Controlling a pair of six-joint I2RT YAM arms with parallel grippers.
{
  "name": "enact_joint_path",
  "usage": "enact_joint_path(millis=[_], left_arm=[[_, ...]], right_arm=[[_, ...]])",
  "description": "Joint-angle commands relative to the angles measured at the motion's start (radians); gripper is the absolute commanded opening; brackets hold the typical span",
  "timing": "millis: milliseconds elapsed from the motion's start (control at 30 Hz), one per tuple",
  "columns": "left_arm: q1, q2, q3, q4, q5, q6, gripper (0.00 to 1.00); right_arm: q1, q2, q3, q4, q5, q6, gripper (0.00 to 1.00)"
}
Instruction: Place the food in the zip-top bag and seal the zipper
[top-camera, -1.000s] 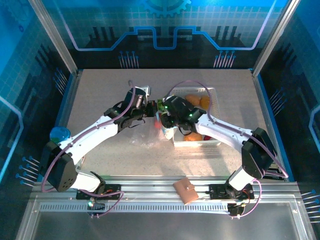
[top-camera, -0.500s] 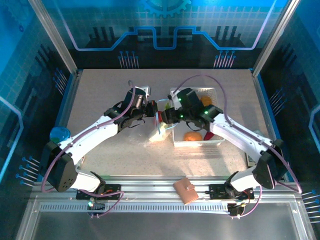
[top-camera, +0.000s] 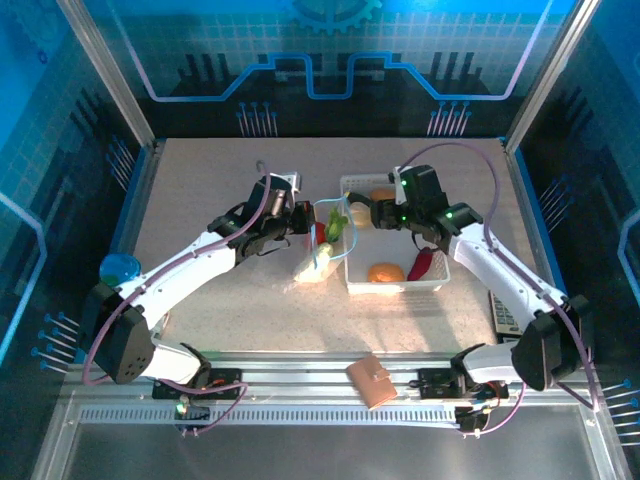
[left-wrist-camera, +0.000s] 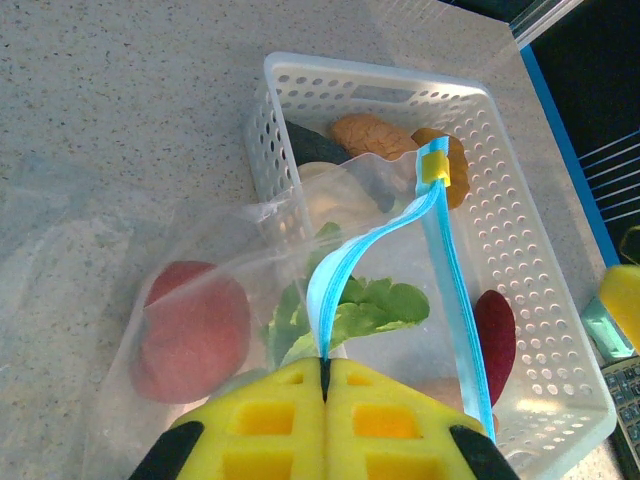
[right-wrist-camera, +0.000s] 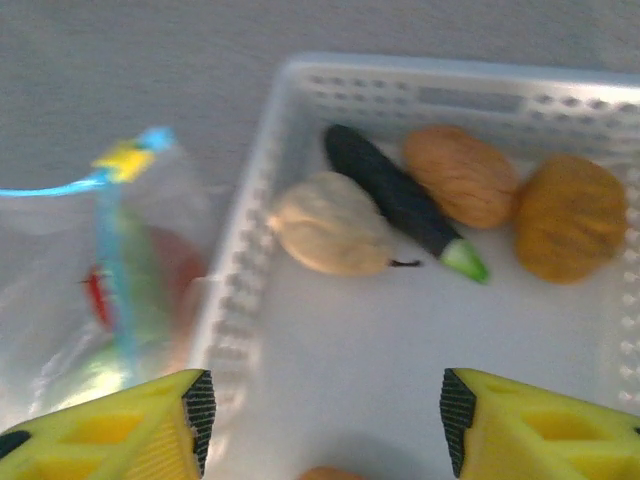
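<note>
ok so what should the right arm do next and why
Probably lower the right gripper, jaws open, onto the tan piece in the basket: the left gripper holds the bag open by its zipper.

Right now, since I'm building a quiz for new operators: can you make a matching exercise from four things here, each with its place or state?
1 left gripper
2 right gripper
3 eggplant
4 round red piece

A inside bag
B open above basket
C shut on zipper
D lying in basket

Pairs: 1-C, 2-B, 3-D, 4-A
</note>
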Motion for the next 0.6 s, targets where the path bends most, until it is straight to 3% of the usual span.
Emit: enact_joint_path(millis=[0, 267, 567], left_arm=[[-0.003, -0.023, -0.001, 0.006, 0.008, 0.008, 0.0], [-0.004, -0.027, 0.008, -0.02, 0.002, 0.019, 0.0], [0.001, -0.021, 0.01, -0.03, -0.001, 0.024, 0.0]], right_arm=[[-0.026, 0.067, -0.013, -0.033, 0.033, -0.032, 0.71], [-0.047, 0.301, 0.1, 0.047, -0.086, -0.022, 0.79], [-0.049, 0.538, 0.296, 0.033, -0.135, -0.057, 0.83]])
